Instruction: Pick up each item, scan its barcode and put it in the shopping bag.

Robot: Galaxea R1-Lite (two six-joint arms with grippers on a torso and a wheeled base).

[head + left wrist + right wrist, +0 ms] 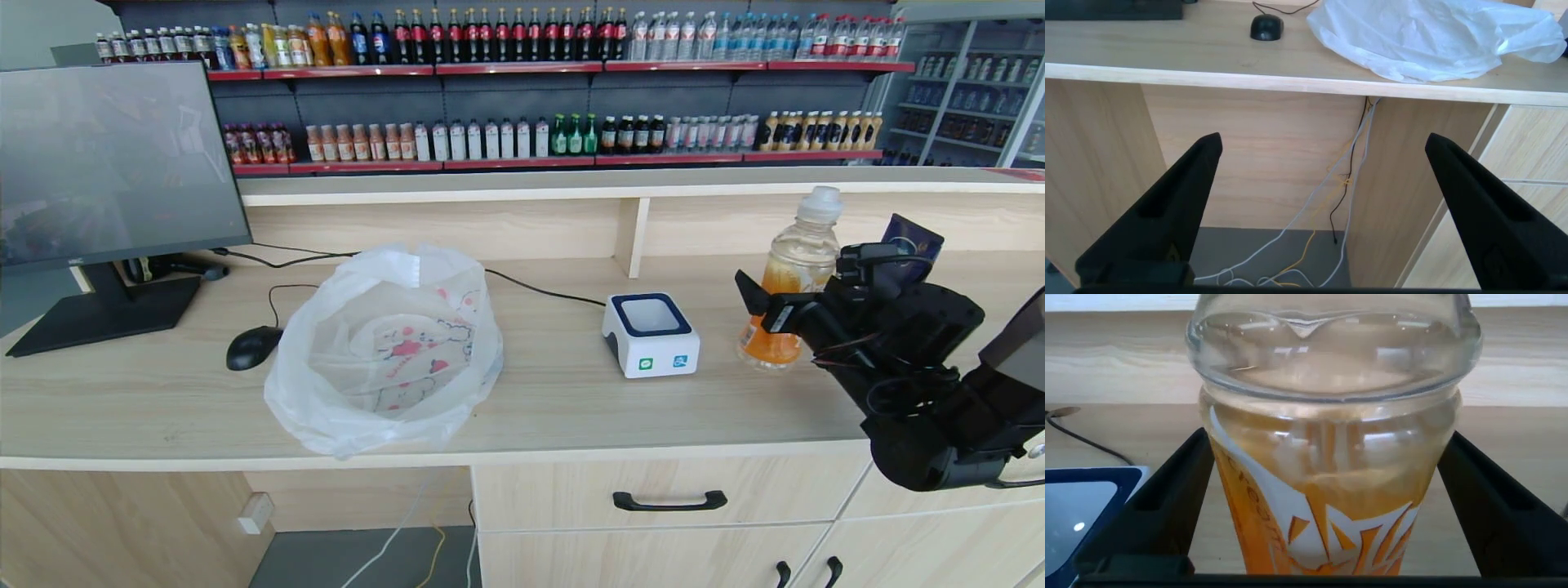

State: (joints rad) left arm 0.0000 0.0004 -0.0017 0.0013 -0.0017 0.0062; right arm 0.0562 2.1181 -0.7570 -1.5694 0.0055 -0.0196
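Note:
A clear bottle point(796, 278) of orange drink with a white cap stands upright on the counter's right side. My right gripper point(792, 265) is open, one finger on each side of the bottle point(1331, 457), level with its lower body; whether the pads touch it I cannot tell. A dark blue packet point(913, 238) stands just behind that arm. The white scanner point(651, 333) with a blue-rimmed window sits left of the bottle, and its corner point(1086, 506) appears beside my right gripper point(1327, 457). The white plastic shopping bag point(384, 359) stands open mid-counter. My left gripper point(1323, 147) hangs open below the counter edge, holding nothing.
A monitor point(106, 163) on its stand and a black mouse point(253, 346) occupy the counter's left end. A raised wooden shelf point(620, 192) runs along the back. Cables hang under the counter point(1347, 171). Drawers with black handles point(669, 500) sit below the front edge.

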